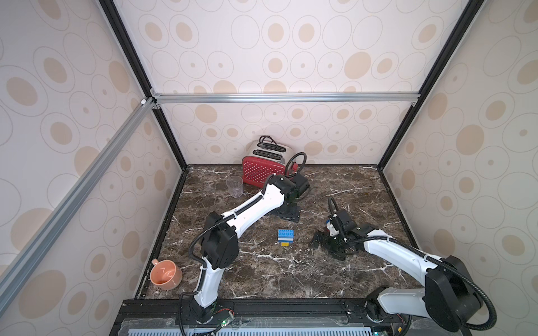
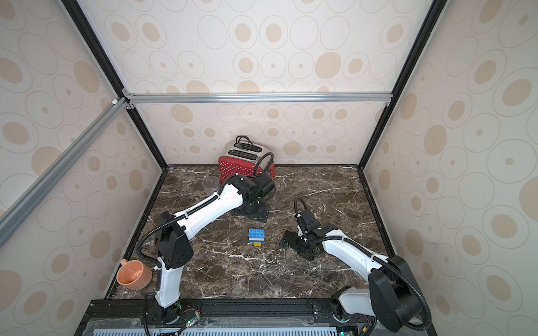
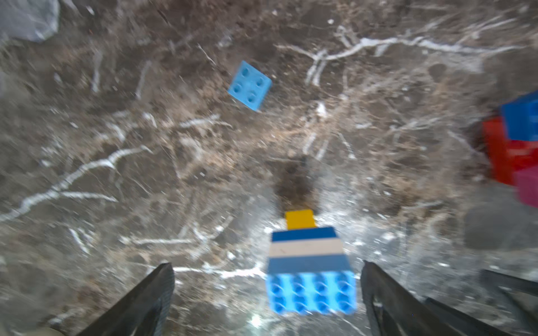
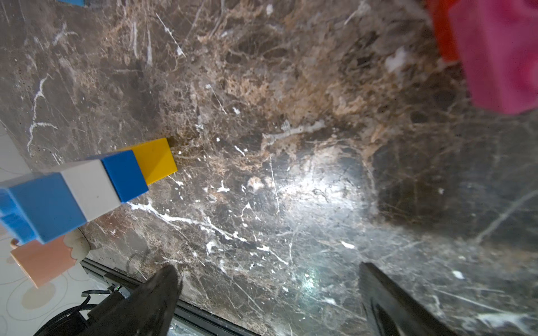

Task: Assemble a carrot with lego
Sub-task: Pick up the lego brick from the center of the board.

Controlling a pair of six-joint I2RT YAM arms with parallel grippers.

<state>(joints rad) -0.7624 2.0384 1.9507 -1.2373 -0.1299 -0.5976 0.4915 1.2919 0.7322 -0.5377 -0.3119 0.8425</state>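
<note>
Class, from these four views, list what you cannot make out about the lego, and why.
- Red, blue and pink bricks: left wrist view, blurred and cut by the frame edge; whether joined is unclear.
- In a top view, the right arm hides most of them.
- Small light-blue brick: shows in neither top view; what hides it is unclear.

The left wrist view is blurred throughout, and its edge cuts off both fingers of the left gripper (image 3: pixel 267 263). Off to that gripper's side, a red, blue and pink cluster (image 3: pixel 512 145) runs out of frame. In the right wrist view the carrot (image 4: pixel 87 189) is cut off at its wide end and hides part of the mug (image 4: pixel 43 264). Ahead of the right gripper (image 4: pixel 267 267), a blurred, cut-off pink brick (image 4: pixel 500 55) covers most of a red brick (image 4: pixel 441 32). In a top view the right arm (image 1: pixel 393 250) hides most of the cluster (image 1: pixel 332 230).
</note>
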